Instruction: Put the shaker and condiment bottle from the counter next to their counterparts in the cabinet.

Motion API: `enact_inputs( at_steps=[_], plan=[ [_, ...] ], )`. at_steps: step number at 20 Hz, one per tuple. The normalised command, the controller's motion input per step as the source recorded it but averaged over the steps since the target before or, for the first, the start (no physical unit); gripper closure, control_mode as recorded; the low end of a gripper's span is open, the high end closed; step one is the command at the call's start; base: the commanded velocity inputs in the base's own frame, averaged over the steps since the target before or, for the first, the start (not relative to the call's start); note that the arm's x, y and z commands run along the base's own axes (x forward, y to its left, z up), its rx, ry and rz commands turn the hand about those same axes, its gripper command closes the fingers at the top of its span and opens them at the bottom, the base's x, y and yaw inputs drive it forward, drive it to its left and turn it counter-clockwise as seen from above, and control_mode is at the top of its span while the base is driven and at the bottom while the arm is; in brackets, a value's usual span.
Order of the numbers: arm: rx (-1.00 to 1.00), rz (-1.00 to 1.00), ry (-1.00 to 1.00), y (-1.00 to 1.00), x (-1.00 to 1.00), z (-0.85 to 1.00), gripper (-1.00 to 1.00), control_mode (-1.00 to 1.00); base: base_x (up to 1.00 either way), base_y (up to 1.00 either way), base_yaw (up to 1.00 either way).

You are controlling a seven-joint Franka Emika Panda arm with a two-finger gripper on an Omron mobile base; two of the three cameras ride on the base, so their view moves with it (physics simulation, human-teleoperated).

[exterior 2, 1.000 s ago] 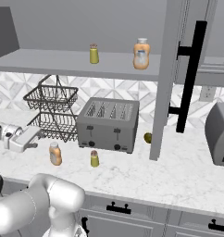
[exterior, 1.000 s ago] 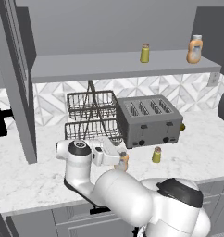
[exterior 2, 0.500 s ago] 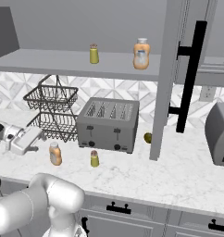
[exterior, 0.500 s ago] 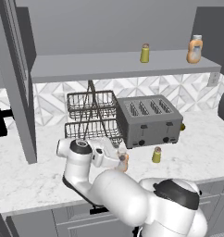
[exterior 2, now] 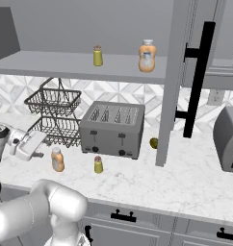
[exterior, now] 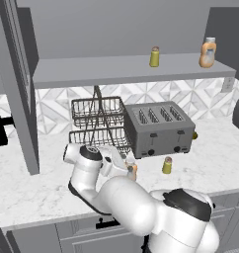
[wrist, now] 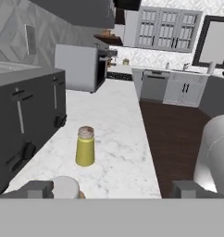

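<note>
Two things wait on the counter (exterior 2: 137,178): with my gripper (exterior 2: 39,149) fully open beside the condiment bottle (exterior 2: 57,159), left of the shaker (exterior 2: 98,165), I should center it between fingers before closing.

1. The toaster (exterior 2: 112,129) and the two-tier wire basket (exterior 2: 53,115) block the far half of the counter (exterior 2: 186,182).
2. The near strip of the counter in front of them is obstructed by the shaker (exterior 2: 98,165) and the condiment bottle (exterior 2: 57,159).
3. The shelf (exterior 2: 65,65) is free between its shaker (exterior 2: 97,55) and bulbous bottle (exterior 2: 147,56).
4. The open cabinet door (exterior 2: 178,72) bounds the shelf on the right.
</note>
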Motion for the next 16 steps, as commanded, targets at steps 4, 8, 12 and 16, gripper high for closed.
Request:
enact_inputs(
  at_steps=[4, 8, 12, 16],
  plan=[
    [0.0, 0.0, 0.0, 0.0, 0.33, 0.0, -1.0, -1.0, 0.0, 0.0, 0.0],
    [0.03, 0.0, 0.0, 0.0, 0.22, -0.15, -1.0, -1.0, 0.0, 0.0, 0.0],
    [0.13, 0.0, 0.0, 0.0, 0.17, -0.33, -1.0, -1.0, 0.0, 0.0, 0.0],
    [0.01, 0.0, 0.0, 0.0, 0.16, -0.12, -1.0, -1.0, 0.0, 0.0, 0.0]
  ],
)
